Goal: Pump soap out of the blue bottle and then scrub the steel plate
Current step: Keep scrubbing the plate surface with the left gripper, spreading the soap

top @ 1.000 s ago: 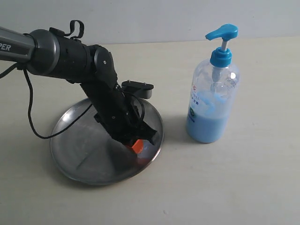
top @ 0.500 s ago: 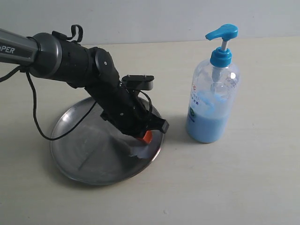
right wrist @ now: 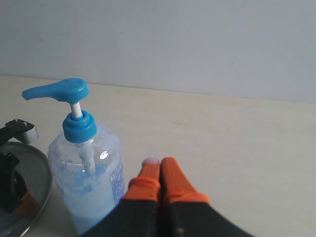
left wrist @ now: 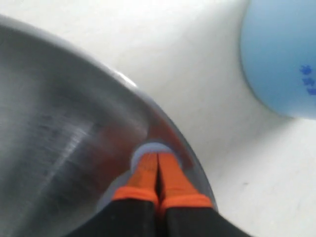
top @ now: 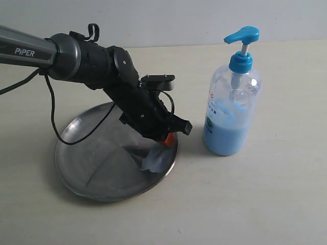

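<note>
The steel plate (top: 97, 163) lies at the left of the table; its rim also shows in the left wrist view (left wrist: 59, 123). My left gripper (top: 167, 140) is shut, orange tips pressed down at the plate's right rim, seen close in the left wrist view (left wrist: 157, 159). A pale-blue smear of soap (top: 155, 159) lies on the plate just below the tips, and soap (left wrist: 148, 149) rings them. The blue bottle (top: 232, 109) stands upright to the right, pump head up (right wrist: 86, 173). My right gripper (right wrist: 159, 165) is shut beside the bottle, a pale soap dab on one fingertip (right wrist: 150, 162); it is out of the exterior view.
The black left arm (top: 87, 64) reaches in from the upper left, its cable (top: 53, 127) looping over the plate's left edge. Beige tabletop (top: 255, 204) surrounds plate and bottle. A pale wall (right wrist: 197, 44) stands behind.
My left gripper has slid rightward and slightly back across the plate to its right rim, leaving a pale-blue soap smear behind it. Bottle has not moved.
</note>
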Robot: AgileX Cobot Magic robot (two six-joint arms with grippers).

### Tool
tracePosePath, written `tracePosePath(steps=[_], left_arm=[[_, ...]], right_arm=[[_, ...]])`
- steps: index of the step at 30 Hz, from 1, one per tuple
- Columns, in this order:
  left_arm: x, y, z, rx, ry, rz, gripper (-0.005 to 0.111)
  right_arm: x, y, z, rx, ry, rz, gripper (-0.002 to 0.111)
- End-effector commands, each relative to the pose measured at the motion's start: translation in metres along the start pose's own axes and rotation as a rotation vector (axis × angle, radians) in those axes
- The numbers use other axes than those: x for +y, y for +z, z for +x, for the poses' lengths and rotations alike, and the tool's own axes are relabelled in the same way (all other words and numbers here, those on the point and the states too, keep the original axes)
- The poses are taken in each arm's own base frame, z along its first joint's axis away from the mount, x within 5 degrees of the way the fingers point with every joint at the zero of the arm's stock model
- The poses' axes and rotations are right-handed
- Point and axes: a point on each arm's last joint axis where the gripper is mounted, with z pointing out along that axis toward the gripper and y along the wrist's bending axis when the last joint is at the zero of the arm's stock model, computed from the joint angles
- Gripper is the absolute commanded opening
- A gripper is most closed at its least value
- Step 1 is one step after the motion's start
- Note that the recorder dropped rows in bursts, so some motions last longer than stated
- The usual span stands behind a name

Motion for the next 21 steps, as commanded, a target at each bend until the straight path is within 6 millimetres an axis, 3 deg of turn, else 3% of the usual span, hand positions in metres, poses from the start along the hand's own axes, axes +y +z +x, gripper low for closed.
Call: tracePosePath(steps=[1,5,13,21], left_arm=[[0.012,0.009,0.004,0.069,0.027,-0.084,0.0],[0.018,0.003,0.005,0.139,0.071,-0.175,0.0],[0.017,-0.004,0.012,0.261,0.089,-0.18,0.0],[0.001,-0.005,0.009,0.216,0.052,-0.032,0.0]], right_arm=[[0.0,-0.001,0.0,-0.012,0.0,-0.003,0.0],[0.0,-0.001,0.0,-0.012,0.0,-0.003,0.0],[0.0,-0.001,0.0,-0.012,0.0,-0.003,0.0],[0.0,-0.001,0.0,-0.012,0.0,-0.003,0.0]])
